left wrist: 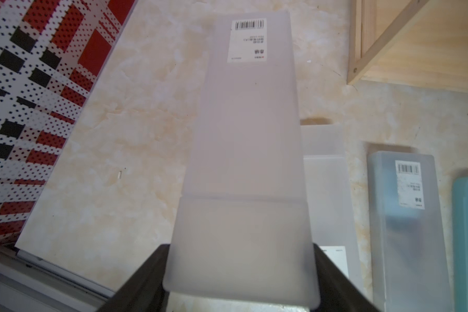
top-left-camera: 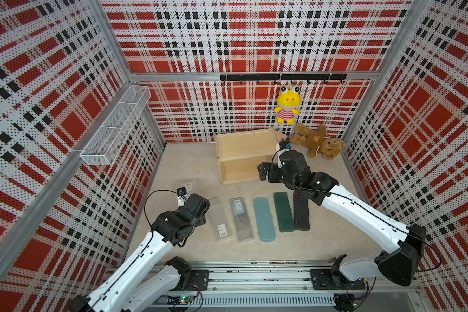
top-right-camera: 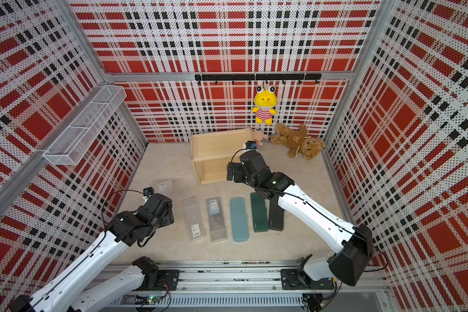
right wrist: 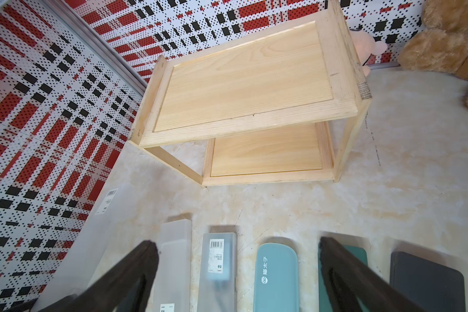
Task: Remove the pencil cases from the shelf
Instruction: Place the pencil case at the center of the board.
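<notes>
Mostly left arm (top-left-camera: 157, 243) hides clamped frosted case (top-left-camera: 190, 185).

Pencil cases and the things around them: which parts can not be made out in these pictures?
- Held frosted case: in both top views the left arm covers all but its label end.
- Black case: far end under the right arm in both top views.
- Pink plush: mostly behind the shelf.
- Label print: too small or blurred to read.
</notes>
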`<state>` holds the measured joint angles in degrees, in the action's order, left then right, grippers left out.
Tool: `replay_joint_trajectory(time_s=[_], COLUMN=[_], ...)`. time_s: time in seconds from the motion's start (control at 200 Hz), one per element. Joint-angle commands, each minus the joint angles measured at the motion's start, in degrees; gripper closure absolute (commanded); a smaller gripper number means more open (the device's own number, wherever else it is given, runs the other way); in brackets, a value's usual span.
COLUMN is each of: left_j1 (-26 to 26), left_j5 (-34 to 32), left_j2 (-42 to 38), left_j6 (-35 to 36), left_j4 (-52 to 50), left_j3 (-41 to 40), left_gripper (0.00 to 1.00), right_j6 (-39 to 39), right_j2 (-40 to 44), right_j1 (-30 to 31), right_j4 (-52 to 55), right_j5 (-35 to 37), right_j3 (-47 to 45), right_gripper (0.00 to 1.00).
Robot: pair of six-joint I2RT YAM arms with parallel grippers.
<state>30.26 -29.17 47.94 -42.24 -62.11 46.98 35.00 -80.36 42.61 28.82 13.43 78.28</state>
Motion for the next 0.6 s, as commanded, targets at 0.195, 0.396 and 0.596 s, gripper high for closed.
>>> replay_joint_trajectory(time_s=[0.195,0.396,0.596], left_j1=[-10.5,-11.8,-11.1], left_j5=[8.9,17.4,16.1], left_j2=[4.4,3.3,-2.4], left_j6=[5.3,2.0,-4.7], left_j4=[5.7,10.1,10.8], left_j3=[-0.3,-5.5,-9.5], left_gripper=[1.0,1.0,1.0], right_j6=[-1.0,-1.2,-1.6], right_j2=[0.4,1.9,1.7], right_j1=[-0.6,-1.6,-3.3], right_j4=[0.1,-0.1,0.2], right_j5=[0.5,0.8,-1.0], right_j3=[-0.3,-2.1,-2.4], right_gripper=[0.0,0.0,0.0])
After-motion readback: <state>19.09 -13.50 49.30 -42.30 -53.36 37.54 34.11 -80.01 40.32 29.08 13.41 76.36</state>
